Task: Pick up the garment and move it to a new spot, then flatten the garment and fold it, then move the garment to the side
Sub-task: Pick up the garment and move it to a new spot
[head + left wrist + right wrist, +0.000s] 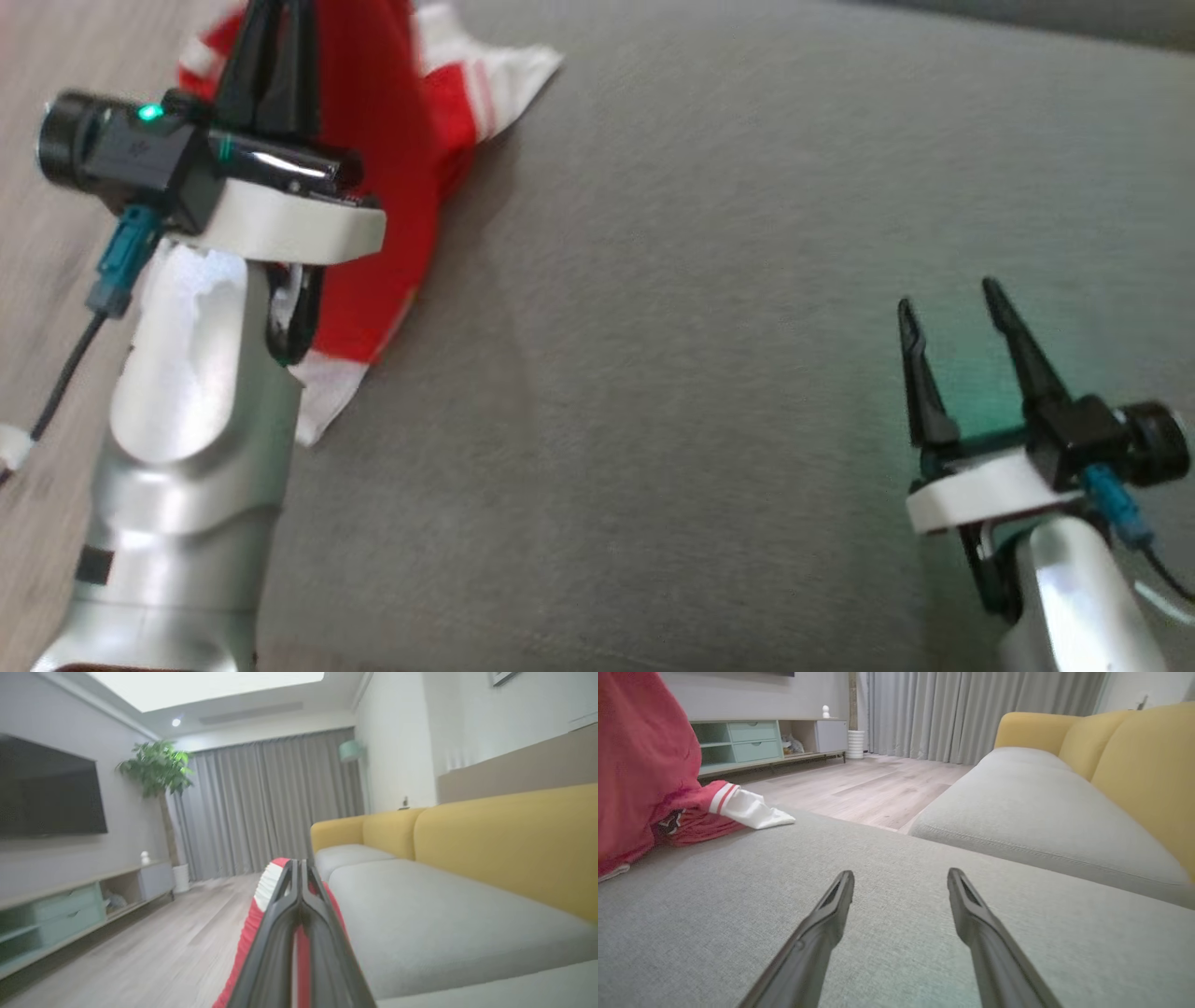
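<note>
head view, upper left: left gripper (271, 37) clamped shut on the garment (383, 187), red with white striped trim. the cloth rises in a peak to the fingers, and its lower edges lie on the grey seat cushion (700, 373) near the cushion's left edge. wood floor (37, 280) shows at far left. lower right: right gripper (948, 294) with fingers spread apart, holding nothing, just over bare cushion, well apart from the garment.

left wrist view: tv (46, 793) and plant (156, 765) on the left, fingers pressed together at centre bottom with red and white cloth (266, 891) between and behind them, yellow backrest (504, 844) on the right.

right wrist view: garment (640, 765) draped at far left with a white sleeve end on the cushion, spread fingers (822, 924) at bottom centre.
</note>
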Controlling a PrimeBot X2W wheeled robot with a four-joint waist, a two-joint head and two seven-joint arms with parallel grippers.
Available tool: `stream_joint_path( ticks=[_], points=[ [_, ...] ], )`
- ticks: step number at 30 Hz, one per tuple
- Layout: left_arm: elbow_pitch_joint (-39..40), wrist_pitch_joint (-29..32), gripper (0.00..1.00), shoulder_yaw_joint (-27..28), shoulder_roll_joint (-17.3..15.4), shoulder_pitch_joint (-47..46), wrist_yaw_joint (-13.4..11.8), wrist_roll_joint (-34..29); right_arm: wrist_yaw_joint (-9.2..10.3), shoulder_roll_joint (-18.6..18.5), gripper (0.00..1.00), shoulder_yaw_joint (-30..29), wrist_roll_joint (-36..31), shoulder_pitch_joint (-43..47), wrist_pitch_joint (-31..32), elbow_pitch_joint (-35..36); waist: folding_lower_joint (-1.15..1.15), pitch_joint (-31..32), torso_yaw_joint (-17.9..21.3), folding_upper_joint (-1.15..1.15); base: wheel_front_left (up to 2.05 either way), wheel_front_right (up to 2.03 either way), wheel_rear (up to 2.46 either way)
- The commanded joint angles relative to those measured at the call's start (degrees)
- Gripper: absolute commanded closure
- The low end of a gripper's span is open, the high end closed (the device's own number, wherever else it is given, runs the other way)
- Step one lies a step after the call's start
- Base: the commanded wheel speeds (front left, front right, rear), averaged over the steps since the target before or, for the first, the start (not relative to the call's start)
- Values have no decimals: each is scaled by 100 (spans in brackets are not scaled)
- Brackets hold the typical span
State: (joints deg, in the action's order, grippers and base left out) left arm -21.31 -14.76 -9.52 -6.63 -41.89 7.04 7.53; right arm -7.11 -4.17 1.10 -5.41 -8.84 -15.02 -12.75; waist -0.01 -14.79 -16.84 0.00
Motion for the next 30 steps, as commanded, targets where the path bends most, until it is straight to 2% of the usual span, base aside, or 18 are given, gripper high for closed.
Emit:
stream_joint_path(
  ticks=[1,5,10,17,22,23,29,30],
  points=[
    [330,-24,100,45,-246,-316,19,-40,-37,64,0,134,66,102,2,141,1,654,704,0,0,0,0],
    [495,-24,100,-360,-400,-760,39,38,-37,119,0,207,181,173,2,147,1,931,1305,0,0,0,0],
    [461,65,100,-1121,-562,-1581,43,277,-37,127,0,345,585,203,2,188,1,993,2061,0,0,0,0],
    [-73,141,100,-1919,-430,-2316,44,382,-37,128,0,538,960,116,2,234,1,750,3007,0,0,0,0],
    [-851,103,100,-2700,-114,-1816,44,610,-37,128,0,707,1151,46,2,281,1,479,3504,0,0,0,0],
    [-851,103,100,-2700,-114,-1816,44,610,-37,128,0,707,1151,46,2,281,1,479,3504,0,0,0,0],
    [-1737,-3,100,-3704,250,-453,44,887,-37,129,0,853,1278,58,2,282,1,177,3715,0,0,0,0],
    [-1847,-11,51,-3808,287,-219,45,955,-37,129,0,864,1294,71,2,274,1,166,3719,0,0,0,0]
  ],
)
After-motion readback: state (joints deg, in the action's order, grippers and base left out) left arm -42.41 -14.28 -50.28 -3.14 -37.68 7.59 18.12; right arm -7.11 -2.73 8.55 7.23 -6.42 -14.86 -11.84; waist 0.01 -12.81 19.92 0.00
